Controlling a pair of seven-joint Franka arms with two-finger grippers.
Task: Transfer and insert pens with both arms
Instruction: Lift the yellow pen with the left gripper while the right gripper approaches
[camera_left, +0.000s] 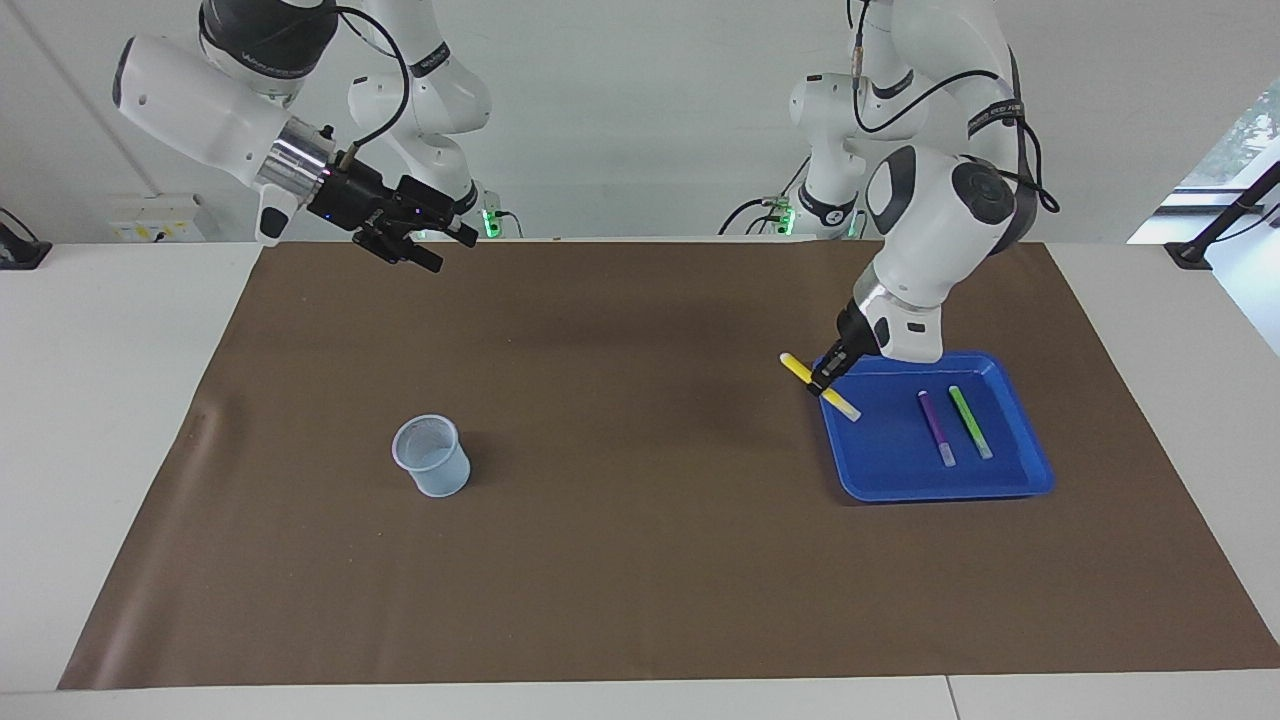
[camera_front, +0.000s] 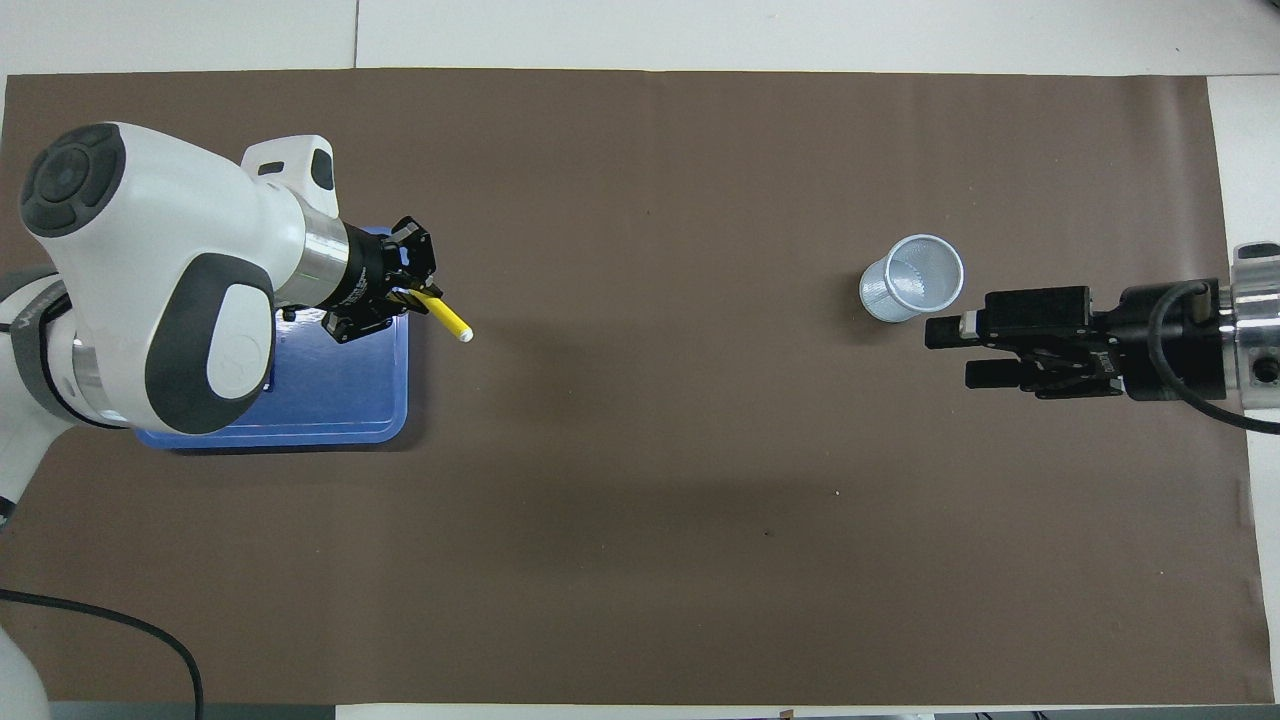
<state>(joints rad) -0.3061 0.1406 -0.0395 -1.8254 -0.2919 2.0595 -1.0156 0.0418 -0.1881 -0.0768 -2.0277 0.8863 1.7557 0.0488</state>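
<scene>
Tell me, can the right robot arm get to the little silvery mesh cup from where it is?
Probably yes. The right gripper hangs open in the air at that end of the table, and nothing stands between it and the silvery mesh cup, which sits alone on the brown mat.

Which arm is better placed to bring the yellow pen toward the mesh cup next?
Left. The left gripper is shut on the yellow pen above the blue tray's edge. The right gripper is open and empty, up near the mesh cup's end.
</scene>
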